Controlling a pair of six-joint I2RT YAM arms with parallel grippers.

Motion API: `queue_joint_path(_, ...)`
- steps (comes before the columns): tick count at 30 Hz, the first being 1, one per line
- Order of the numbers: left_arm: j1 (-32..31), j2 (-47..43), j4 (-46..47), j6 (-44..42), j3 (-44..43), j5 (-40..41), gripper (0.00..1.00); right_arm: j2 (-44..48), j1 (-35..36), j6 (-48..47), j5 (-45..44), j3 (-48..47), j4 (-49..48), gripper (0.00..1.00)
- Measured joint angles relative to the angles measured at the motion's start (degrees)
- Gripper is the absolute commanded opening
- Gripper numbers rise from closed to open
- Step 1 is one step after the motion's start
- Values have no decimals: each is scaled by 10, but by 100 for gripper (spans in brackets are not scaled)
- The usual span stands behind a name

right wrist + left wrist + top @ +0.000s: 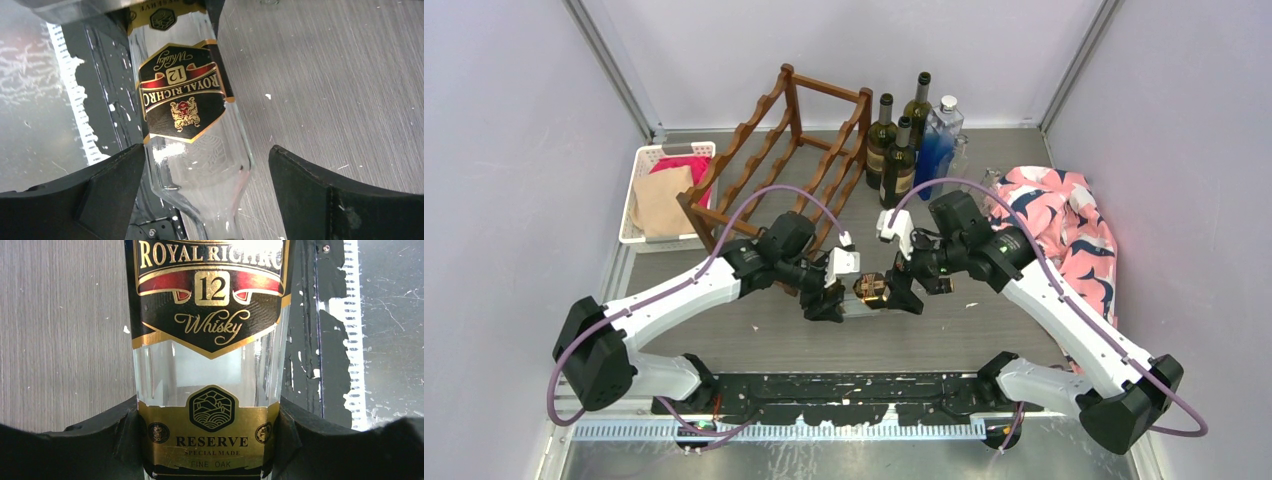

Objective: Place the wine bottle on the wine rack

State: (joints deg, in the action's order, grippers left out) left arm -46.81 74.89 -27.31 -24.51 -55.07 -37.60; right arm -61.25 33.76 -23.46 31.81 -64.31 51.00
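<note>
Left gripper (829,300) clenched on clear glass whisky bottle with black-and-gold label (182,100), at the gold lower band. Held in front of dark reddish-brown wooden wine rack (788,95), apart from it. Long axis sideways along the rack's front: base toward left gripper, neck toward right gripper (207,175). Right fingers spread wide around the shoulder, one clearly apart, contact on the other unclear. Mostly covered from above; base and mouth hidden or cut off.
</note>
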Motion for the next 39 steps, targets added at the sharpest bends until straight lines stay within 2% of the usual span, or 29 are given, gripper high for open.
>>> queue_joint_path(10, -1, -6, -2, 0, 0, -6, 0, -3, 33, -54, -13, 15, 8, 92)
queue_joint_path(23, -1, -9, -2, -2, 0, -15, 0, 7, 47, -86, -13, 34, 9, 71)
queue_joint_path(26, -1, -9, -2, -2, 0, -15, 0, 7, 47, -86, -13, 34, 10, 56)
queue_joint_path(29, -1, -9, -2, -2, 0, -15, 0, 7, 47, -86, -13, 34, 12, 15)
queue_joint_path(30, -1, -9, -2, -2, 0, -15, 1, 8, 47, -85, -12, 34, 13, 7)
queue_joint_path(31, -1, -9, -1, -1, 0, -15, 13, 9, 47, -83, -13, 34, 13, 2)
queue_joint_path(33, -1, -9, 0, 2, 0, -15, 48, 11, 48, -78, -13, 32, 17, 1)
queue_joint_path(34, -2, -9, 2, 4, 0, -15, 60, 12, 48, -76, -14, 31, 18, 1)
queue_joint_path(36, -3, -9, 8, 10, 0, -15, 75, 19, 48, -71, -17, 31, 21, 1)
queue_joint_path(39, -5, -18, 37, 27, 0, -14, 83, 37, 48, -47, -30, 32, 27, 1)
